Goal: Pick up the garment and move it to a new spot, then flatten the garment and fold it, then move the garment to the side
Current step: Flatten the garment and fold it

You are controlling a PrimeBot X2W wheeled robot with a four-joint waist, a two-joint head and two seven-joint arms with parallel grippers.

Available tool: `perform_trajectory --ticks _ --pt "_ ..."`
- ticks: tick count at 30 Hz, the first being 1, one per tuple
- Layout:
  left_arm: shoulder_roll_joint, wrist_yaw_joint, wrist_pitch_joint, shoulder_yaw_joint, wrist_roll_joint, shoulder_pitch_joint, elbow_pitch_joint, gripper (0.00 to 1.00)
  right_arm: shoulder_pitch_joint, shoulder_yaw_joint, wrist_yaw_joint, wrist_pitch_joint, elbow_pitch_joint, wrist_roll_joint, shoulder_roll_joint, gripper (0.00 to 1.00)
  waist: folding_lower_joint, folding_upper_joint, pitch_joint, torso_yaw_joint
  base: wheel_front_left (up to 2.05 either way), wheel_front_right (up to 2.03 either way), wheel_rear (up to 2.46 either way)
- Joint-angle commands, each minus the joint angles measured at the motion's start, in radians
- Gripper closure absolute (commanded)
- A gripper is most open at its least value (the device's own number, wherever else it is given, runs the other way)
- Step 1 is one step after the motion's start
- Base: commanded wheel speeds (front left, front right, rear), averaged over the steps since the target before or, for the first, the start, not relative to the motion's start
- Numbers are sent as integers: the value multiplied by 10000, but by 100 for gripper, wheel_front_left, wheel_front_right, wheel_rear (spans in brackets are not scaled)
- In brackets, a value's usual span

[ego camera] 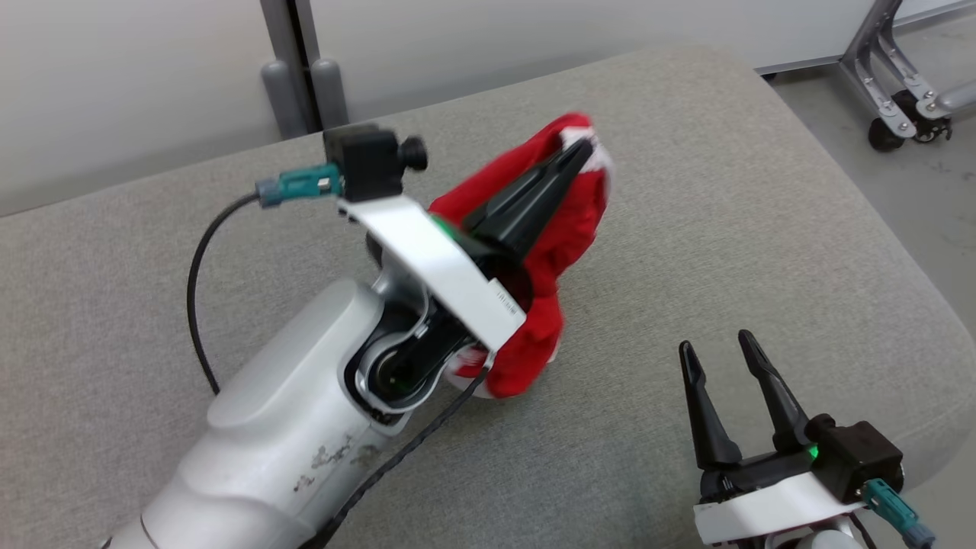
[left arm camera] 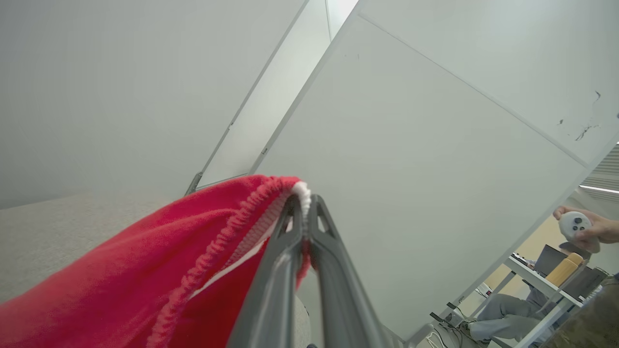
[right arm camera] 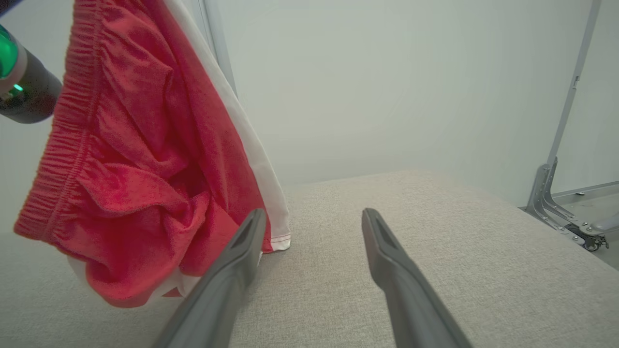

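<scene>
1. The red garment (ego camera: 564, 229), white-trimmed with a gathered waistband, hangs bunched over the grey fabric surface (ego camera: 724, 229). I cannot tell if its lowest fold touches the surface.
2. The left claw (ego camera: 583, 149) is pinched tight on the garment's waistband edge, lifting it.
3. The right claw (ego camera: 713, 343) stands wide and holds nothing, near the garment's lower end.

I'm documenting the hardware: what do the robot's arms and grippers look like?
The left gripper and right gripper each have two long, tapering dark fingers on a white bracket, with a black camera block and teal connector. A black cable loops from the left one. The left forearm is pale grey with scuffed paint.
</scene>
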Motion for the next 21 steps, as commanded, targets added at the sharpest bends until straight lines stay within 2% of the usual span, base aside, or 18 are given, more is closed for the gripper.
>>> perform_trajectory --ticks 1,3,5,12,16,21 --pt "58 -13 -48 -21 -124 -263 -79 100 91 -75 -18 -8 6 70 -23 0 0 0 -159 -152 0 0 0" --pt "84 -13 -105 -2 -329 -530 -282 100 126 -200 -18 -8 -25 86 -20 0 0 0 -264 -198 0 0 0" --pt "362 -13 -159 67 -573 -401 -501 100 140 -277 -18 -8 -32 63 -19 0 0 0 -338 -196 0 0 0" --pt "2179 -13 -664 -192 -792 2168 -964 100 493 -362 -18 -8 -196 -300 -26 0 0 0 -335 303 0 0 0" --pt "2915 -13 -1437 -267 -766 3800 -879 100 766 -507 -18 -8 -101 -256 -128 0 0 0 -137 854 0 0 0" --pt "3117 -13 -2270 -103 -995 4796 -610 100 1048 -538 -18 -8 415 117 -568 0 0 0 6 1583 0 0 0"
